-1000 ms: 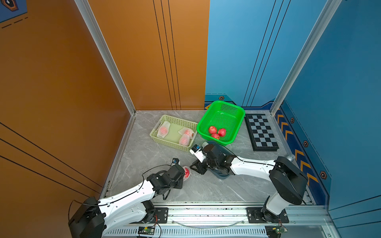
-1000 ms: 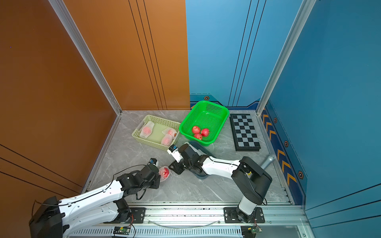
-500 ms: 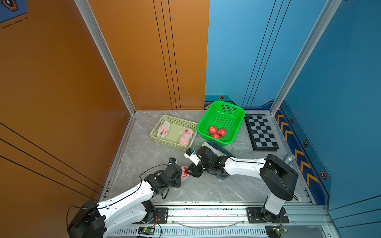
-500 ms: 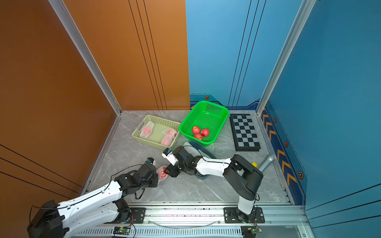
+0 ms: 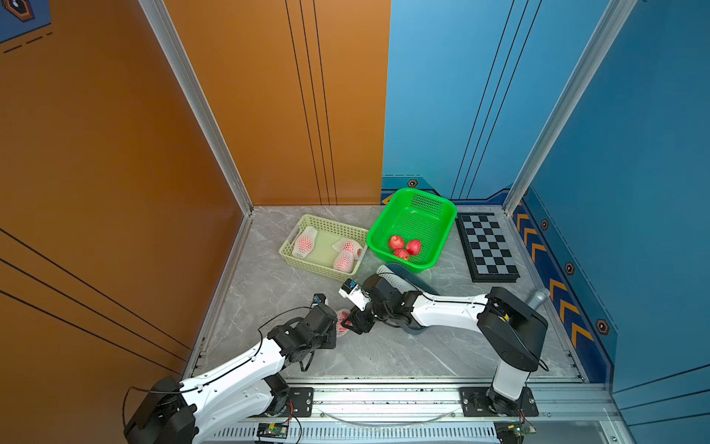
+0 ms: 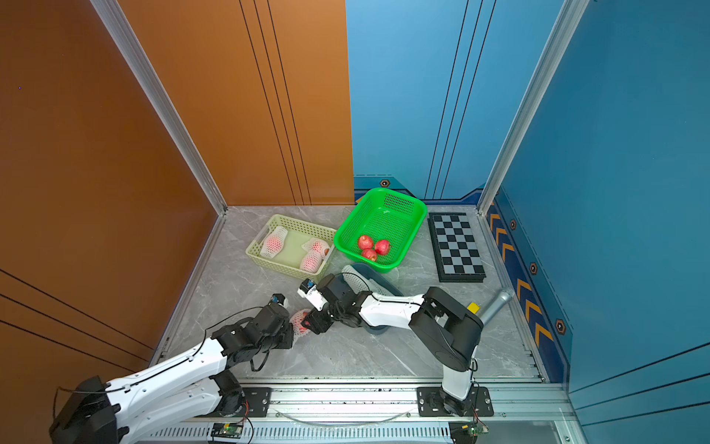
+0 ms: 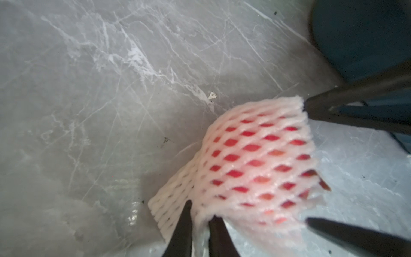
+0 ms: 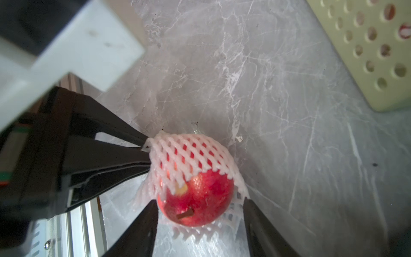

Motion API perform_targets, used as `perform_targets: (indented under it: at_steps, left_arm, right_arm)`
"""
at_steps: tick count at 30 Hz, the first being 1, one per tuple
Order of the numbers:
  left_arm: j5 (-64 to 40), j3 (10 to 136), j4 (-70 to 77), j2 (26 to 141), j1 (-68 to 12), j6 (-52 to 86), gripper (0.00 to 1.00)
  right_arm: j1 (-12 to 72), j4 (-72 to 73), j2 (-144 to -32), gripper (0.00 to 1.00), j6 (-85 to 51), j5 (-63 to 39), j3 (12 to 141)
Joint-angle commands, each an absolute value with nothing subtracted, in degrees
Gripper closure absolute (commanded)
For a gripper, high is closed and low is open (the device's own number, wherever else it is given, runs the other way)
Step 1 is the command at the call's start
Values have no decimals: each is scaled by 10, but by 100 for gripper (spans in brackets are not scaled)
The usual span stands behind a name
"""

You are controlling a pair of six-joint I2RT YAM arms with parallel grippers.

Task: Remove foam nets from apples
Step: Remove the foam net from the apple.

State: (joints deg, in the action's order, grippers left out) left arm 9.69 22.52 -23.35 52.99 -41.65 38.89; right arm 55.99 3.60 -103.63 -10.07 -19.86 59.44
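White foam net [image 7: 255, 160] half off a red apple [image 8: 200, 200], both lying on the grey marble surface [image 5: 384, 353], near side, a bit left of centre, between the two arms. The apple's stem end sticks bare out of the net's right opening; the rest is covered.

Left jaws are nearly shut, pinching the net's flattened left end. Right jaws are wide apart, one finger [image 8: 142, 231] on either side of the apple's bare end, close in but clamped on nothing; contact can't be told.

Farther back is a pale yellow basket [image 5: 334, 226] with three netted apples [image 5: 344, 261]. A green basket [image 5: 422, 202] just right of it holds three bare apples [image 5: 403, 246]. Between the green basket and the right arm is a dark blue-grey tray [image 5: 417, 278] with an empty net [image 5: 388, 272] on it, partly hidden by the arm. A chessboard [image 5: 486, 246] lies at far right.
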Motion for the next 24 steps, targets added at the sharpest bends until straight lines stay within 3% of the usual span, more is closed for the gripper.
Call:
perform_targets:
  at_steps: [1,24]
  left_arm:
    - [86,215,-235,523,-407,394,84]
    - [87,213,-234,514,-397,393,84]
  right_arm:
    - [561,22,-1034,37,-86,-181,598]
    - [587,2,-1087,37,-59,-163,646]
